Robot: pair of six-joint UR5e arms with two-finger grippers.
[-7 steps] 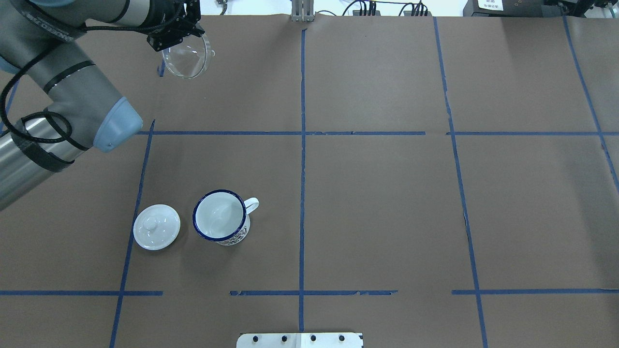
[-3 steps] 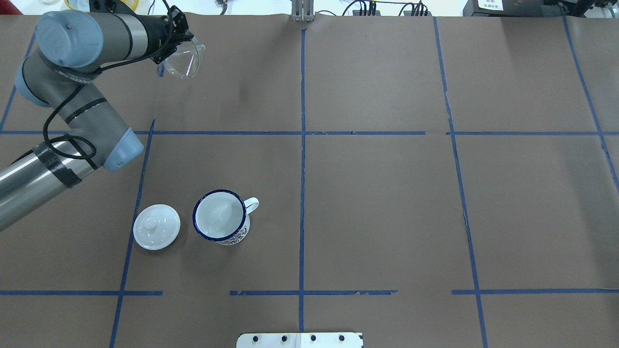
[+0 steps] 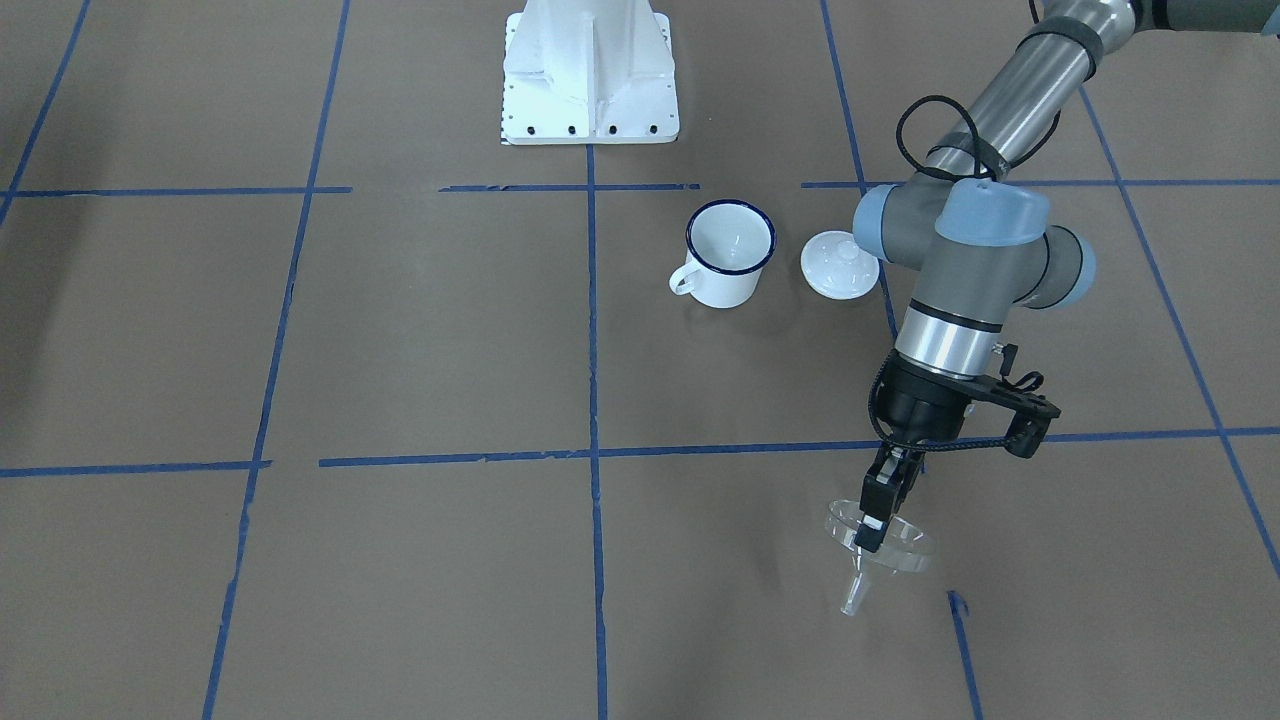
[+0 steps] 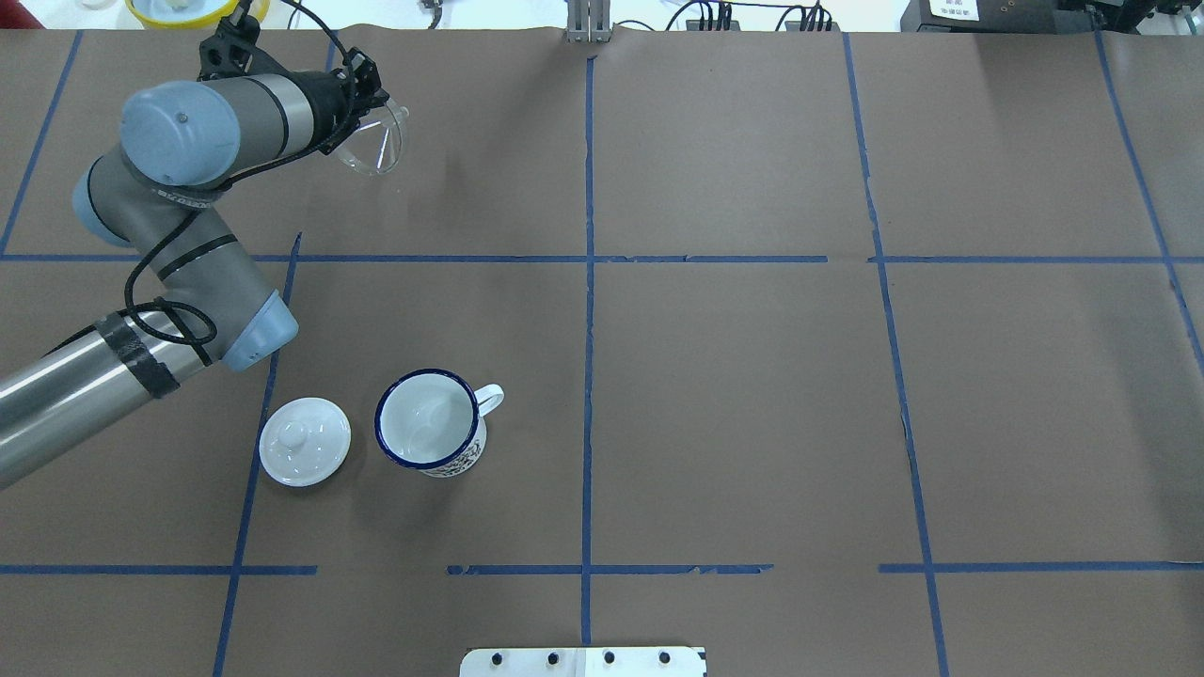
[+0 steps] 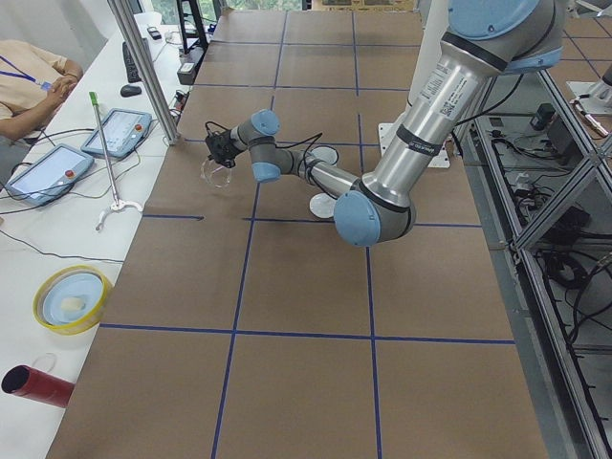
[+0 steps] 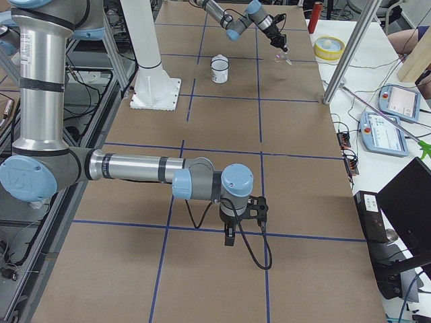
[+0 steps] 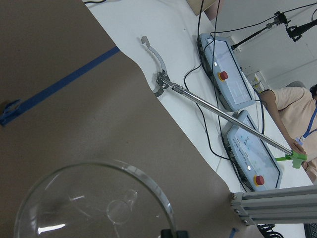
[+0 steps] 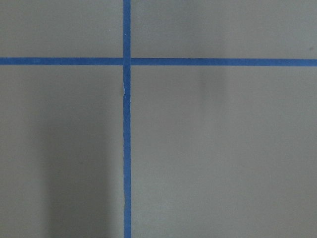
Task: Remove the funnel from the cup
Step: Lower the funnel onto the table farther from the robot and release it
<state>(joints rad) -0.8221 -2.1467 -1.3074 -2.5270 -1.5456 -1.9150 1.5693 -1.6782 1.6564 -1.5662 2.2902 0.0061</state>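
Observation:
My left gripper [image 4: 365,102] is shut on the rim of the clear funnel [image 4: 373,141] at the far left of the table. It holds the funnel tilted, low over the paper. In the front view the funnel [image 3: 880,548] hangs under the gripper [image 3: 872,525], spout down. The funnel's rim fills the bottom of the left wrist view [image 7: 94,203]. The white cup [image 4: 428,419] with the blue rim stands empty and upright, well apart from the funnel; it also shows in the front view [image 3: 730,250]. My right gripper [image 6: 229,235] shows only in the right side view; it is open.
A white domed lid [image 4: 304,440] lies just left of the cup. Blue tape lines cross the brown paper. The robot's white base plate [image 3: 590,70] is at the near middle. A yellow bowl [image 5: 69,298], tablets and a metal rod [image 7: 218,111] lie beyond the far edge.
My left arm has swung its wrist down and toward me with the funnel. The funnel has moved slightly nearer and lower and stays in the gripper. The cup and lid have not moved.

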